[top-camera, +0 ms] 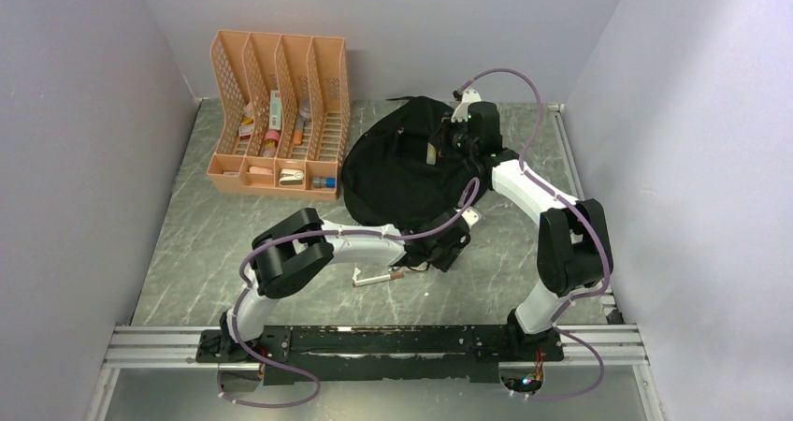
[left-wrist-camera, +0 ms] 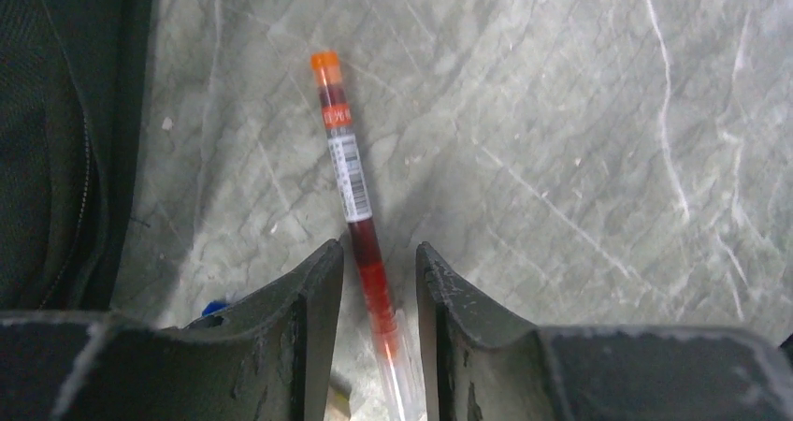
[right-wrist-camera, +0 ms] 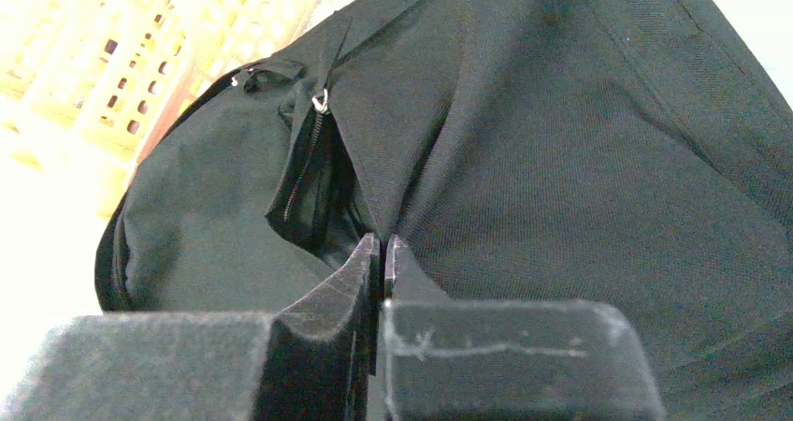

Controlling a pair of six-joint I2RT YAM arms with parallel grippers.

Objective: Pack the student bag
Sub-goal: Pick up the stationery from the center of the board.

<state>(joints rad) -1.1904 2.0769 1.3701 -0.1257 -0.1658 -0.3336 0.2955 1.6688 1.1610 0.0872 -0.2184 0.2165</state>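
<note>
Packing at an early stage: the student bag (top-camera: 397,164) sits far back on the bench (top-camera: 187,253), right fingers (right-wrist-camera: 355,276) clenched on its fabric beside the gaping zipper (right-wrist-camera: 313,159), left fingers (left-wrist-camera: 313,295) released astride a red pen (left-wrist-camera: 351,173), not yet gripped or packed.

Matt cloth student bag (right-wrist-camera: 561,159); pen (left-wrist-camera: 355,206) probably plastic

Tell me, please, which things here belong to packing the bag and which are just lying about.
Part of the job:
- bag, pinched by the shut right hand
- pen, between the fingers of the open left hand

Lying about:
- orange desk organiser, with small stationery in it
</note>
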